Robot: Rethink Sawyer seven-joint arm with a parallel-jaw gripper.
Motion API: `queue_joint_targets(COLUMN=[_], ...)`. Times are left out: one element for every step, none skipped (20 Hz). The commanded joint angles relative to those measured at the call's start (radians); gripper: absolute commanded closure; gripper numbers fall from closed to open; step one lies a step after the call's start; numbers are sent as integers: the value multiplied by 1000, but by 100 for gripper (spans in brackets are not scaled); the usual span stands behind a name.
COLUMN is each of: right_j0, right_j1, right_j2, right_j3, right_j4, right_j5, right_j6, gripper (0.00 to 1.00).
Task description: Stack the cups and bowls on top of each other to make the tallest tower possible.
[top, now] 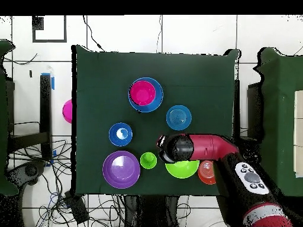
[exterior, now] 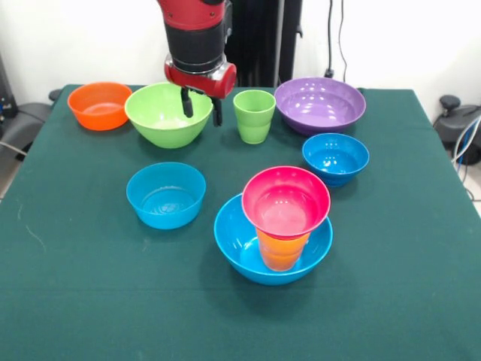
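My gripper (exterior: 201, 107) is open and empty. It hangs over the right rim of the large lime green bowl (exterior: 167, 114), just left of the light green cup (exterior: 254, 116). A tower stands in front: the large blue bowl (exterior: 248, 252) holds the orange-yellow cup (exterior: 282, 252), and the pink-red bowl (exterior: 285, 201) sits on that cup. Two small blue bowls (exterior: 166, 195) (exterior: 335, 159), the purple bowl (exterior: 320, 104) and the orange bowl (exterior: 100, 105) stand alone. In the overhead view my arm (top: 195, 146) covers part of the lime bowl (top: 182, 171); the tower (top: 144, 93) lies beyond.
The green cloth table (exterior: 75, 263) has bare room at its front and at both sides. Cables and equipment lie off the table's edges (top: 35, 171).
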Motion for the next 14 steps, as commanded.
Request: queue_joint_targets(right_j0=[2,0,-1,-2,-2,-3,-3,-4,-4,-5,-5,-6,-6,-6], right_j1=[80,80,82,86,91,94,100,104,109,112,118,123,134,141], right_j2=[0,1,0,0,0,-1,-3,-3,-4,-4,-3,-4,-3,-3], right_j3=[-62,-64,-67,-70,-73,-74,-76,-77,-79,-80,-84,-86,-92,-97], right_j4=[-86,-88,-91,-92,-95,-97,-100,-103,-106,-108,-113,-116,-121,-125], right_j5=[8,10,10,10,9,6,1,-4,-7,-10,-16,-21,-31,-35], right_j6=[-100,-100,-100,-100,-99,-98,-95,-93,-92,-93,-92,-90,-89,-90], gripper=[0,0,0,0,0,0,0,0,0,0,0,0,0,0])
